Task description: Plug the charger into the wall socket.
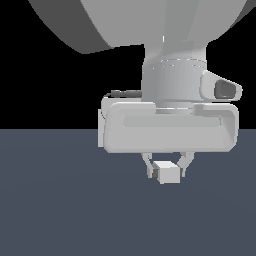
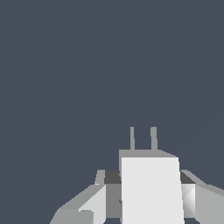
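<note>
gripper (image 1: 167, 169) hangs under white wrist body, fingers (image 1: 148, 165) closed on charger (image 1: 167, 172), one each side of block. charger held clear above dark blue-grey table (image 1: 60, 210). wrist view: two thin prongs (image 2: 143, 138) jut from charger's far end.

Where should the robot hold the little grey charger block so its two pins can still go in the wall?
Best on the two flat side faces of the charger, as the gripper seems to do now, coming from behind, opposite the pins. The wrist view shows the pins sticking out the front, free of the fingers.
</note>
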